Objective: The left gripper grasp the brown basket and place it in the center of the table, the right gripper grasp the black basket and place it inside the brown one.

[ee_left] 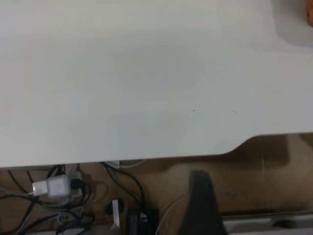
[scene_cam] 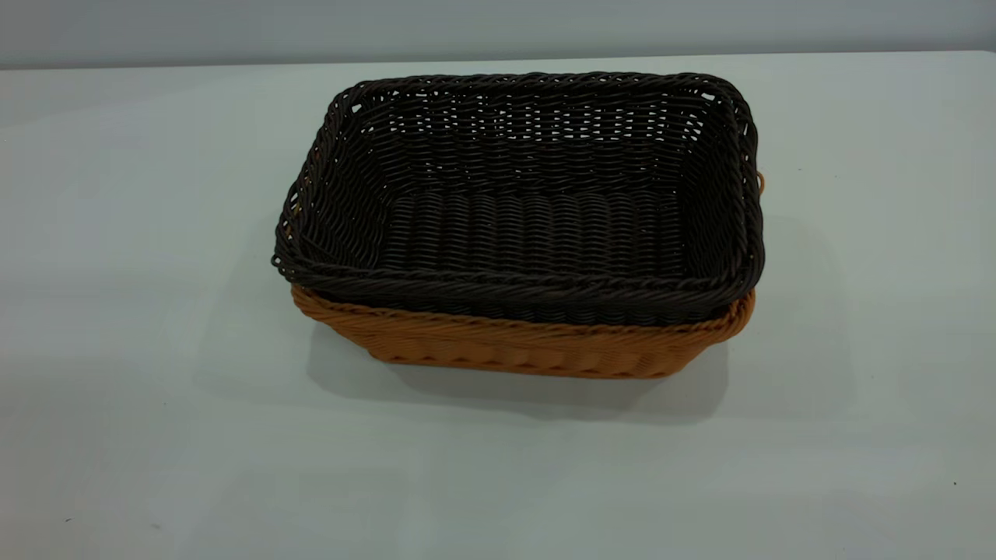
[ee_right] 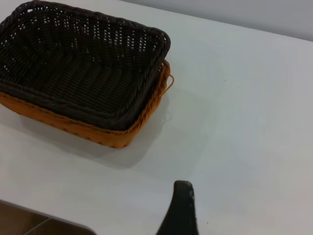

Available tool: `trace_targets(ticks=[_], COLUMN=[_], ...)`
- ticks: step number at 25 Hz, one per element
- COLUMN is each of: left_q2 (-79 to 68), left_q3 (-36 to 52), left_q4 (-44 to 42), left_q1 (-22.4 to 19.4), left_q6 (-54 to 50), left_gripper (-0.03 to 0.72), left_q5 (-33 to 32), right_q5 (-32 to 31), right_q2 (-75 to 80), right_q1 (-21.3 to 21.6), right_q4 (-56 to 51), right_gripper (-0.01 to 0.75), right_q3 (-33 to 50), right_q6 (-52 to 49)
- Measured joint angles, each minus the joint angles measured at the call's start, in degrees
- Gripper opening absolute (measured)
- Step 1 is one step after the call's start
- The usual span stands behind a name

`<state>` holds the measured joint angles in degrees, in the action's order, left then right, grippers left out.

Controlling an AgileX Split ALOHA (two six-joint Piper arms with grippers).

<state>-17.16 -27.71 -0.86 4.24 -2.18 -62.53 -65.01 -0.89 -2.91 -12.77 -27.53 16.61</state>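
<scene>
The black basket (scene_cam: pixel 529 218) sits nested inside the brown basket (scene_cam: pixel 529 350) at the middle of the table (scene_cam: pixel 140 389), its dark rim standing a little above the tan rim. Both also show in the right wrist view, the black basket (ee_right: pixel 73 68) inside the brown basket (ee_right: pixel 73 128) with its small loop toward the right arm. My right gripper (ee_right: pixel 220 205) is open and empty, drawn back over bare table, one finger (ee_right: pixel 182 210) showing. My left gripper (ee_left: pixel 242 200) is open and empty beyond the table's edge, one finger (ee_left: pixel 200 205) showing. Neither gripper shows in the exterior view.
In the left wrist view the table's edge (ee_left: pixel 146 159) runs across, with a floor of cables and a plug adapter (ee_left: pixel 56 187) below it. A sliver of the brown basket (ee_left: pixel 310 14) shows at that view's corner. A grey wall (scene_cam: pixel 498 27) stands behind the table.
</scene>
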Motion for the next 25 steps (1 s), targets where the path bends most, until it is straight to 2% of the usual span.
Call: trace_targets(ticks=[10,25], left_q2=[17.63,18.28], left_q3=[0.00,0.00], left_q4=[-0.88,-1.01], left_q1=[-3.44,-3.65], left_q6=[0.16,0.78], left_gripper=[0.499,0.499], left_q5=[-0.51,-0.72], right_q5=[0.00,0.00], right_q2=[0.00,0.00], right_q1=[0.00,0.00], right_q4=[0.00,0.00], right_gripper=[0.582,0.582], right_q3=[0.00,0.00], right_q6=[0.00,0.00])
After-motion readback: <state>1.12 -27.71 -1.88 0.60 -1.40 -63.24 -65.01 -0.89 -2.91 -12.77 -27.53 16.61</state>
